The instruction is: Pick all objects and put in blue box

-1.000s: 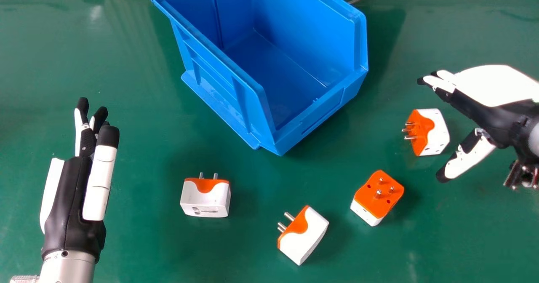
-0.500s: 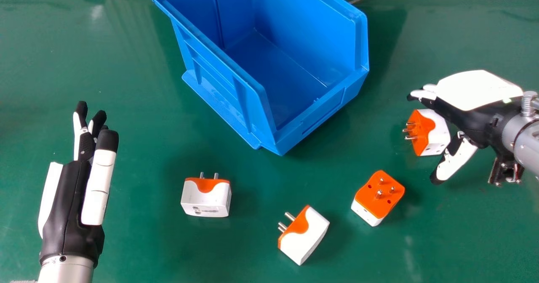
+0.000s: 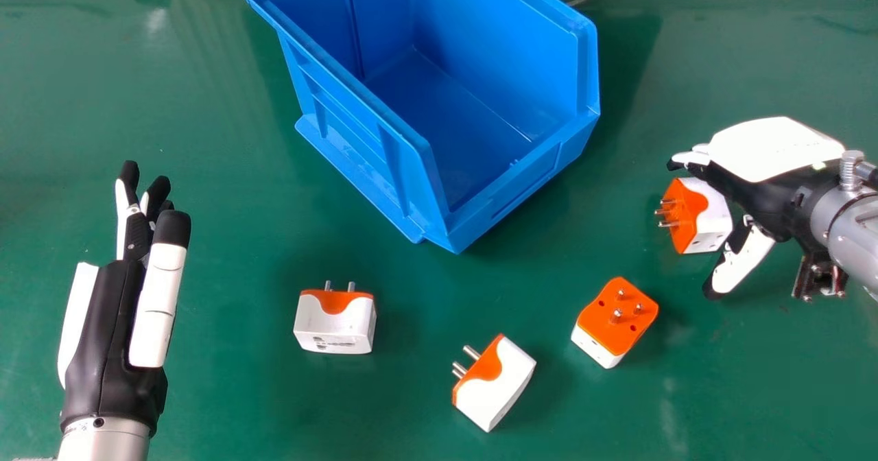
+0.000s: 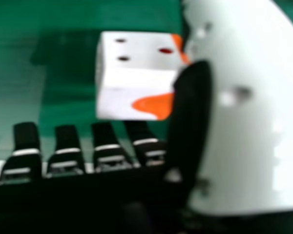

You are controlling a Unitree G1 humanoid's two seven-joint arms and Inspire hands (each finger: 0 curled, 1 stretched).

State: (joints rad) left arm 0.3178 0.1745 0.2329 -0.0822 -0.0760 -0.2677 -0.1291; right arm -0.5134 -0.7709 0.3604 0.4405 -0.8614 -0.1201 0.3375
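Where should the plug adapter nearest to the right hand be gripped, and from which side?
Probably best by the plug adapter's white body, from the robot's right, with fingers beyond it and thumb on the near side. Its metal pins point left, away from that approach, and the open right hand hovers on that side.

The left hand (image 3: 103,337) is held with fingers extended forward, its silver forearm (image 3: 103,442) cut off by the head view's bottom edge. The right hand (image 3: 775,151) is pointed inward, thumb spread from relaxed fingers.
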